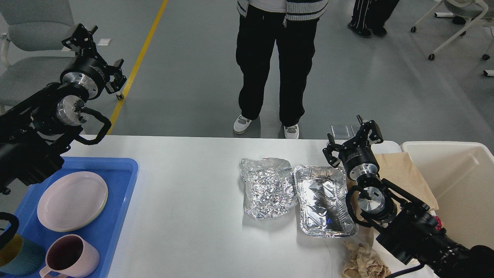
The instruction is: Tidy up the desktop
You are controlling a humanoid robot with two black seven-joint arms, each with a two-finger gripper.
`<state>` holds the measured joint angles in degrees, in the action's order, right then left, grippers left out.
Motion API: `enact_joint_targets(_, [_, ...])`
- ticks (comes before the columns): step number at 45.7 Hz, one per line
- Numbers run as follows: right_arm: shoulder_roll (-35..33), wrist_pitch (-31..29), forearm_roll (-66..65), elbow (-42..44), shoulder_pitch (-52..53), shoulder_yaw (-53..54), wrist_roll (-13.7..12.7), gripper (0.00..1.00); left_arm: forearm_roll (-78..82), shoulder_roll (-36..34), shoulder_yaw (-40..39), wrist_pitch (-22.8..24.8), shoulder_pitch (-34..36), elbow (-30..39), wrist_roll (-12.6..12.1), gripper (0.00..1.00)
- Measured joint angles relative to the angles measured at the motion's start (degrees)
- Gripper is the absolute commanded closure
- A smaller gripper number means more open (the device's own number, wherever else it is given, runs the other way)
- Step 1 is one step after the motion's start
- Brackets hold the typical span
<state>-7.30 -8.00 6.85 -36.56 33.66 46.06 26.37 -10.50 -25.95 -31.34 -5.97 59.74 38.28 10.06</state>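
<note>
The white desktop (185, 216) fills the lower part of the head view. On it lie a crumpled foil sheet (268, 187) and, touching its right side, an empty foil tray (323, 200). A crumpled brown paper wad (361, 262) lies at the front right and a flat brown paper sheet (401, 173) at the right edge. My right gripper (353, 137) is open and empty, raised above the desktop's far right corner, just behind the foil tray. My left gripper (92, 52) is open and empty, held high beyond the desktop's far left corner.
A blue tray (119, 200) at the left holds a pink plate (72, 200), a pink mug (71, 256) and a teal-and-yellow cup (15, 255). A cream bin (459, 185) stands at the right. A person (276, 65) stands behind the desktop. A grey chair (27, 42) is at far left.
</note>
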Motion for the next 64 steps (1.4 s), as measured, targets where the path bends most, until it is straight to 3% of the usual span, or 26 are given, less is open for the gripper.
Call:
enact_joint_targets(27, [0.0, 0.0, 0.0, -0.1, 0.0, 0.0, 0.0, 0.00, -0.1, 8.6, 0.2, -0.2, 0.9, -10.4, 0.0, 0.04])
enact_joint_targets(50, [0.0, 0.0, 0.0, 0.1, 0.0, 0.0, 0.0, 0.00, 0.0, 13.7, -0.4, -0.2, -6.5, -15.4, 0.0, 0.04])
enact_joint_targets(59, [0.0, 0.0, 0.0, 0.2, 0.0, 0.0, 0.0, 0.00, 0.7, 17.1, -2.8, 0.6, -8.6, -18.1, 1.7, 0.04])
enact_joint_targets(64, [0.0, 0.0, 0.0, 0.2, 0.0, 0.0, 0.0, 0.00, 1.5, 17.5, -4.9, 2.6, -9.7, -18.2, 4.7, 0.04])
